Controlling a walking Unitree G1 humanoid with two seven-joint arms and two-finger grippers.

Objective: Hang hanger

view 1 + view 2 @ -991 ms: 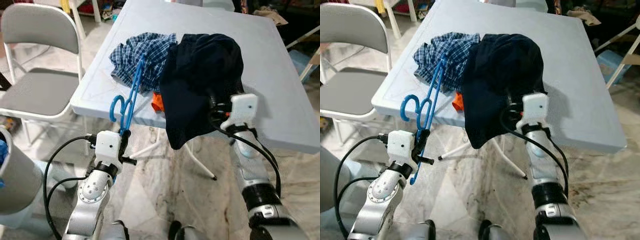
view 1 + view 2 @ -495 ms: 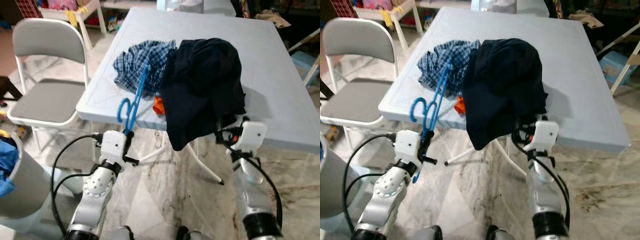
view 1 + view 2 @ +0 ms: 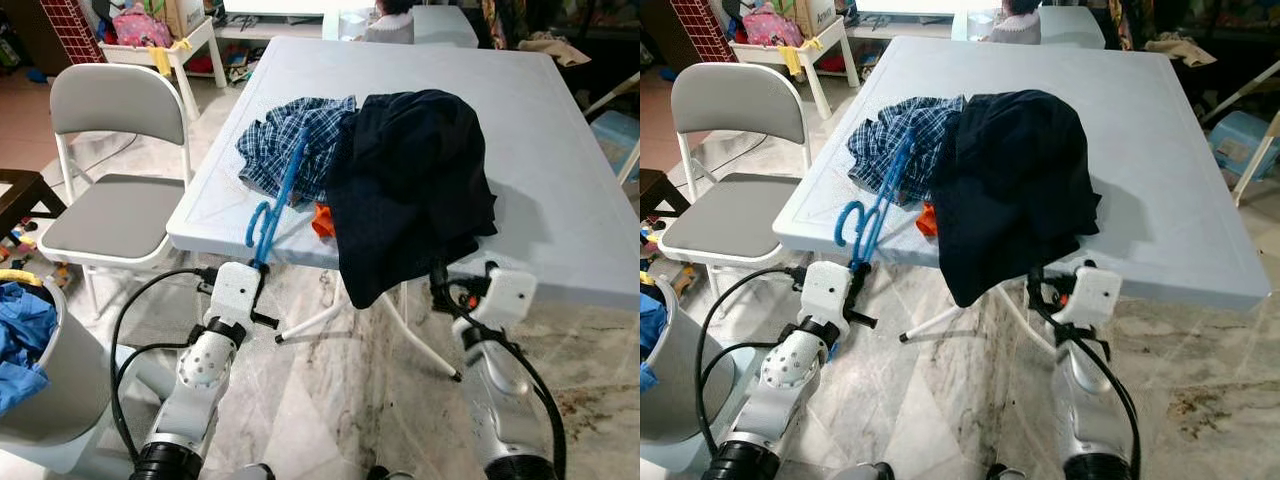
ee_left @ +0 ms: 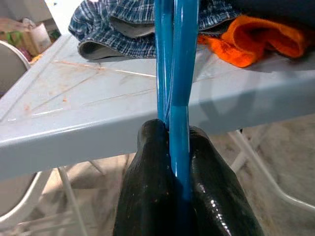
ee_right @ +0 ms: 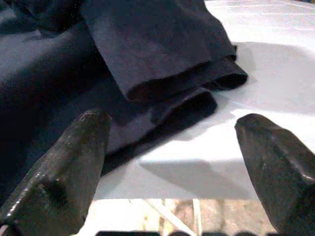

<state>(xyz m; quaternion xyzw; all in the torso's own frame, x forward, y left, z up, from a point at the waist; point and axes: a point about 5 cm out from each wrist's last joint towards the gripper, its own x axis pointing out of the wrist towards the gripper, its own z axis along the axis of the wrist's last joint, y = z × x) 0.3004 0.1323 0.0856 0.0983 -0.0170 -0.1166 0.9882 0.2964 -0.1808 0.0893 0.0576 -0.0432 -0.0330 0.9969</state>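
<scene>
Bench (image 3: 560, 150), pale blue-grey with a raised rim, serves as the landmark here. Near its front-left corner lies a crumpled blue plaid shirt (image 3: 290, 140), and touching that shirt's right side is a dark navy garment (image 3: 415, 180) that spills over the bench's front edge and hangs down toward the marble floor (image 3: 330, 400). A bit of orange cloth (image 3: 322, 222) peeks out at the bench's front edge, between the plaid shirt and the navy garment.

The blue hanger (image 3: 275, 200) slants up from below the bench's front edge; its upper part rests on the plaid shirt, while its hook end curls over the bench top just behind the edge. The left gripper (image 4: 179, 162) sits at the bench's front-left edge with its two black fingers (image 4: 152, 196) pressed together on the hanger's thin blue bars, clamping them tight.

The right gripper (image 5: 172, 157) is held at the bench's front edge, just beside the hanging part of the navy garment; its fingers (image 5: 74, 157) stand wide apart and hold nothing, with the garment's folded edge lying on the bench beyond them.

Left of the bench stands a grey folding chair (image 3: 110, 180). Nearer, also left of the bench, a grey bin (image 3: 45, 400) holds blue fabric.
</scene>
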